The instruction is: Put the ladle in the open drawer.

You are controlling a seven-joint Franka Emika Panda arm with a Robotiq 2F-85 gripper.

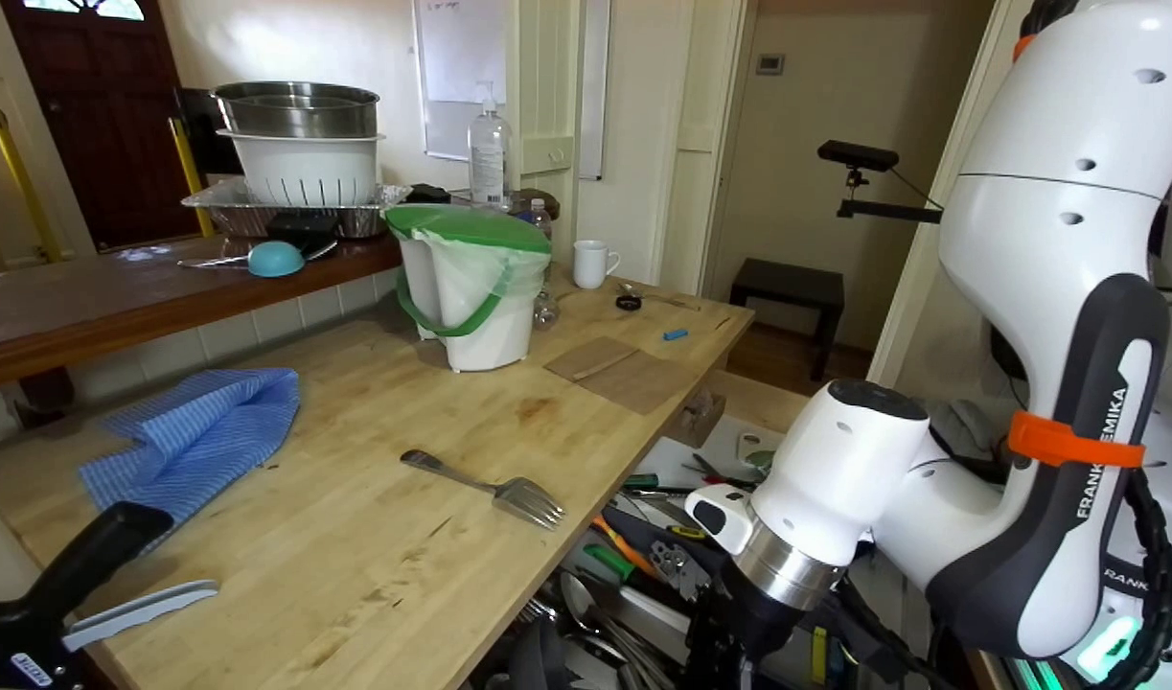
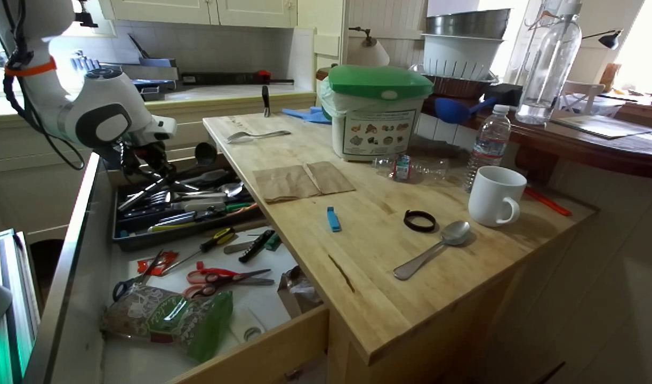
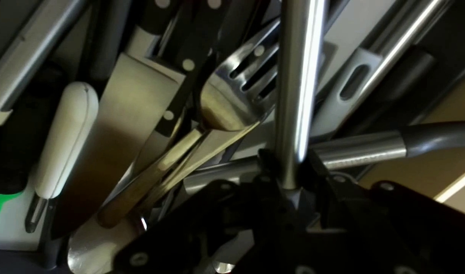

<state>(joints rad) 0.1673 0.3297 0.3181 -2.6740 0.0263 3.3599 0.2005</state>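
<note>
The ladle shows in an exterior view with its dark round bowl [image 2: 206,153] raised at the far end of the open drawer [image 2: 262,352]. Its straight handle slants down from the bowl through my gripper [image 2: 163,173]. In the wrist view, a shiny metal handle [image 3: 299,76] stands between the fingers of my gripper [image 3: 291,167], which are shut on it; the bowl is out of that view. The gripper is low over the utensils in the drawer. I cannot tell whether the ladle touches them. In an exterior view the fingertips are hidden below the arm [image 1: 787,556].
A dark utensil tray [image 2: 171,237] full of cutlery and tools lies in the drawer. The wooden counter [image 1: 336,537] edge runs beside it. A fork [image 1: 490,489], a black-handled saw [image 1: 78,575], a green-lidded bin [image 1: 480,278] and a mug [image 2: 496,194] stand or lie on the counter.
</note>
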